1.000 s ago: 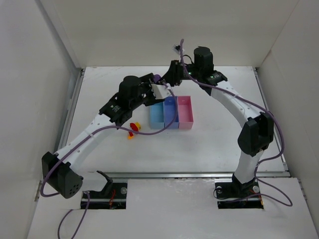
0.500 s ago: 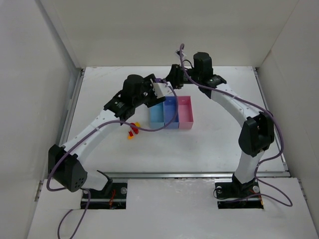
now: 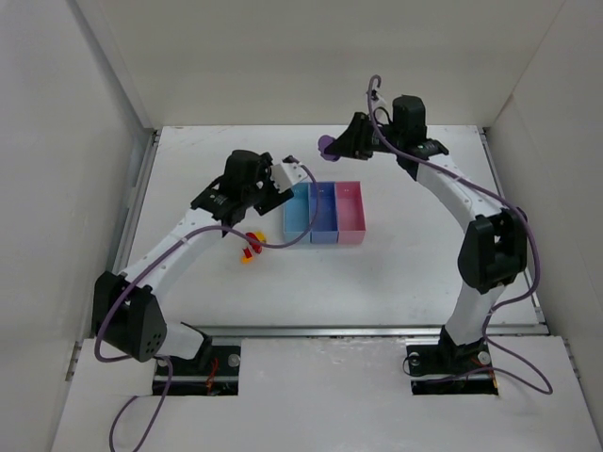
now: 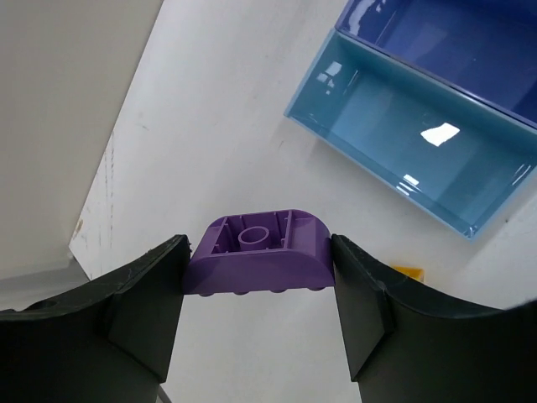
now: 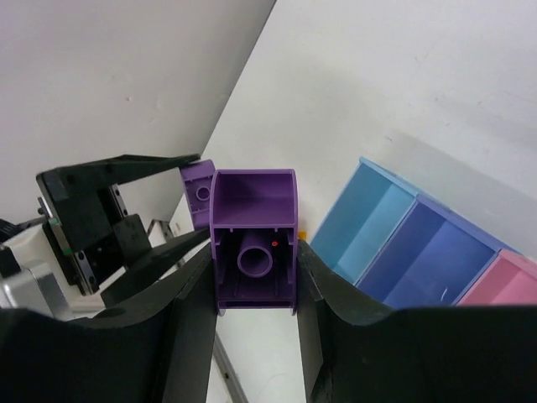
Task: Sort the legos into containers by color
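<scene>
My left gripper [image 3: 274, 193] hovers left of the bins and is shut on a purple rounded brick [image 4: 256, 252]. My right gripper [image 3: 330, 146] is raised behind the bins and is shut on a second purple brick [image 5: 253, 243], which also shows in the top view [image 3: 325, 144]. In the right wrist view the left gripper's brick [image 5: 200, 191] sits just beyond it, apart from it. The three joined bins are light blue [image 3: 298, 212], periwinkle [image 3: 324, 212] and pink [image 3: 349, 212]. Red and yellow-orange bricks [image 3: 251, 245] lie on the table left of the bins. A yellow brick corner [image 4: 409, 272] shows in the left wrist view.
White walls close in the table on the left, back and right. A metal rail [image 3: 132, 217] runs along the left edge. Purple cables hang along both arms.
The two grippers were together behind the bins; now they have parted, each holding a purple brick. The right moved right and back, the left moved left and toward the front.
</scene>
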Robot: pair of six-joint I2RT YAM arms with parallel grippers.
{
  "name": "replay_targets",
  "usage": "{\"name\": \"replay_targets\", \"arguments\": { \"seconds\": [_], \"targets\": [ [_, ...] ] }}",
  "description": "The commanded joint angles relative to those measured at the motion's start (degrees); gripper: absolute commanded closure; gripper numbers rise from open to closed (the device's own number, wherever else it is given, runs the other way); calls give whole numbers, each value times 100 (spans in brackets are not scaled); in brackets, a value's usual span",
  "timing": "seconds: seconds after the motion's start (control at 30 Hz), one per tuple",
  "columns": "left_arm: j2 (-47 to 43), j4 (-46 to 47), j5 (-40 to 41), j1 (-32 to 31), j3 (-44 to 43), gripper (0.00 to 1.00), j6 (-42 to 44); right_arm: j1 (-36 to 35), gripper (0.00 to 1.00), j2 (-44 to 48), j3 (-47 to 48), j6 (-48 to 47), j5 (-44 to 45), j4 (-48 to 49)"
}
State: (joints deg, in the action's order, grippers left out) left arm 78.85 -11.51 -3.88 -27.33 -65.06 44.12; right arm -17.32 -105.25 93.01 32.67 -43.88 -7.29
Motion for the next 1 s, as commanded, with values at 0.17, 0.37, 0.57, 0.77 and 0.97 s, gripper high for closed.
{"name": "replay_targets", "arguments": {
  "seconds": [0.17, 0.37, 0.57, 0.77, 0.97],
  "targets": [
    [-265, 96, 107, 554, 55, 100, -1053, 11, 100, 471, -292, -593, 2466, -1359],
    [-203, 96, 247, 668, 55, 100, -1616, -571, 100, 181, -292, -1000, 4678, -2628],
    [-256, 202, 247, 668, 178, 100, -1670, -685, 98, 180, -565, -937, 4616, -2523],
    [-256, 202, 247, 668, 125, 100, -1670, -685, 38, 31, -503, -876, 4538, -2700],
    [-256, 202, 142, 668, 125, 100, -1670, -685, 26, 92, -416, -876, 4423, -2768]
  ]
}}
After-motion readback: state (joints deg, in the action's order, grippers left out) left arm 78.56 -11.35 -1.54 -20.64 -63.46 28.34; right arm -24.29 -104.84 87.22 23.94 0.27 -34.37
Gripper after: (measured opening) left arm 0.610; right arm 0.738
